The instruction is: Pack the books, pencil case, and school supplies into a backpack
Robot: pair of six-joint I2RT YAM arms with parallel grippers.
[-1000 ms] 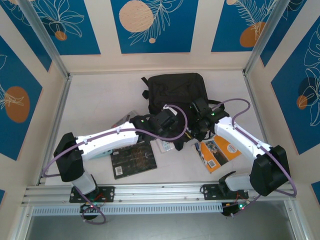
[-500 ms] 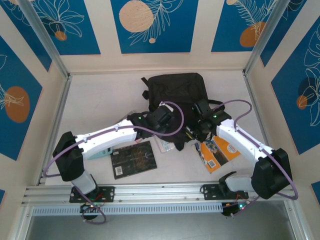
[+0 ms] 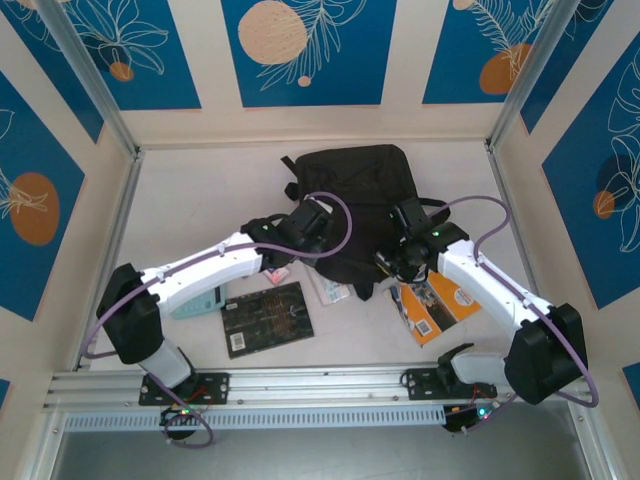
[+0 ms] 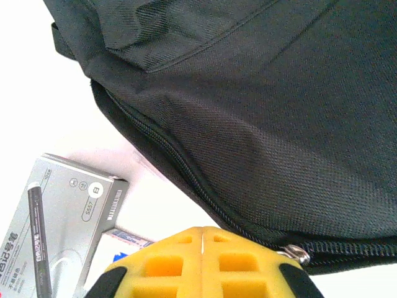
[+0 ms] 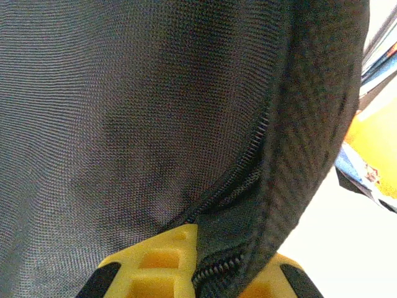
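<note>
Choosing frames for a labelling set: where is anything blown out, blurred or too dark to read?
Left wrist: the table blown to white, backpack weave and zip sharp, the left gripper soft-focused. Right wrist: weave crisp at centre, the orange book at the right edge blurred. Top external: even light, the backpack nearly featureless black.

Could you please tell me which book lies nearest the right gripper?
The orange-and-white book, just beside the right gripper; the black gold-patterned book lies further left.

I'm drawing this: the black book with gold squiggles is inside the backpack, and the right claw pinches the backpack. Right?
No. The top view shows the black book lying on the table, outside the backpack. The right claw does pinch the backpack.
</note>
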